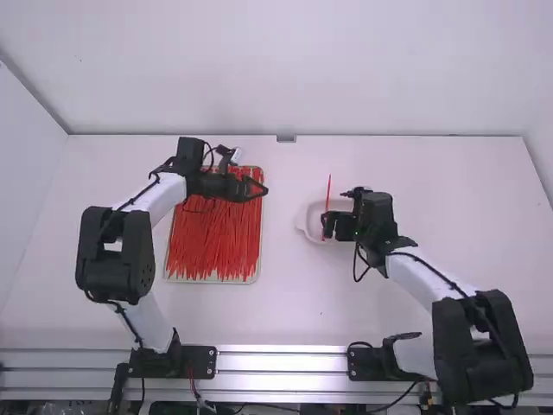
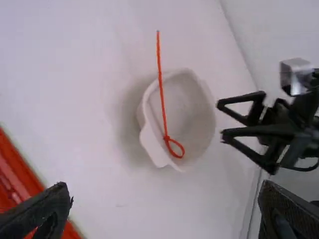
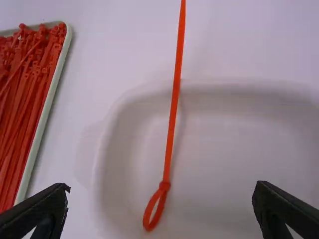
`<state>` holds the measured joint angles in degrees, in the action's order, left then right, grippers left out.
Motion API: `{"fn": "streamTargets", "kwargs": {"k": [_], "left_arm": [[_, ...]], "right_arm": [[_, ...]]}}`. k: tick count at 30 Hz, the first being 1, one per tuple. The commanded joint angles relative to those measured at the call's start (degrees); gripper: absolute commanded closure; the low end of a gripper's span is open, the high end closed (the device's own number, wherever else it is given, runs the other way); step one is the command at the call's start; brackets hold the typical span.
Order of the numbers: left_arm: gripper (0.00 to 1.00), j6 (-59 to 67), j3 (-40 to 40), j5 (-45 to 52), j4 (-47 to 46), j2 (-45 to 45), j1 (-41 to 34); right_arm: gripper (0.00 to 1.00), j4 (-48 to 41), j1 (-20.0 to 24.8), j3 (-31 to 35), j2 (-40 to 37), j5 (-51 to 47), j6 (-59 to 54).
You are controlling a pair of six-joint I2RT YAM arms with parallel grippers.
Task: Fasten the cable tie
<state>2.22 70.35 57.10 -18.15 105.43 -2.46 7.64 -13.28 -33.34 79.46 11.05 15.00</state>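
Cable tie (image 1: 328, 197), orange-red and already closed into a small loop, sits just right of the centre of the high view. Its loop end lies inside a white bowl (image 1: 308, 226), and its long straight tail sticks out past the bowl's far rim, pointing up the picture over the white table (image 1: 432, 173). The right gripper (image 1: 331, 225) is above the right part of the bowl and points down into it; its fingers (image 3: 35, 211) are spread wide at either side of the tie and hold nothing, clear of it. Left of the bowl and apart from it lies a pale-rimmed tray (image 1: 212, 282), packed with spare ties (image 1: 216, 238) of the same orange-red that run lengthwise in a dense layer. The left gripper (image 1: 257, 188) is over the tray's upper right corner, left of centre in the high view, and faces the bowl. Its fingers (image 2: 42, 214) are also spread wide and empty, touching neither the spare ties nor the fastened one.
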Motion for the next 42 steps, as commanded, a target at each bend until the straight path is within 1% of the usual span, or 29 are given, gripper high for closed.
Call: {"fn": "streamTargets", "kwargs": {"k": [1, 5, 10, 13, 16, 24, 36, 40, 42], "left_arm": [[0.01, 1.0, 0.9, -5.7, -1.7, -5.1, 0.3], [0.01, 1.9, 0.9, -11.2, -5.0, -8.2, 0.3], [0.01, 2.7, 0.9, -13.9, -8.0, -10.8, 0.5], [0.01, 0.4, 0.9, -16.3, -9.1, -11.7, 1.8], [0.01, -1.6, 0.9, -17.7, -9.9, -11.8, 2.8], [0.01, -0.7, 0.9, -17.5, -11.6, -11.8, 3.4], [0.01, -0.3, 0.8, -17.6, -11.2, -11.8, 3.2], [0.05, -2.2, -1.3, -19.7, -9.1, -14.0, 2.5], [0.08, -2.2, -3.1, -21.4, -7.3, -15.7, 2.5]], "right_arm": [[0.01, -1.7, 0.2, 0.3, -3.3, -0.9, 0.0], [0.01, -5.1, 0.2, 0.3, -6.8, -0.8, 0.0], [0.01, -7.7, 0.1, 0.3, -9.0, -0.4, 0.2], [0.01, -9.4, -0.3, 0.3, -9.9, -0.4, 1.5], [0.01, -9.6, -1.6, 0.3, -10.2, -0.7, 1.4], [0.01, -9.4, -4.1, 0.3, -10.2, -2.6, 1.5], [0.01, -9.6, -3.2, 0.3, -10.2, -2.1, 1.5], [0.05, -7.6, -1.0, 2.5, -12.4, -4.3, -0.7], [0.08, -7.6, 0.9, 4.4, -14.3, -6.2, -2.6]]}}
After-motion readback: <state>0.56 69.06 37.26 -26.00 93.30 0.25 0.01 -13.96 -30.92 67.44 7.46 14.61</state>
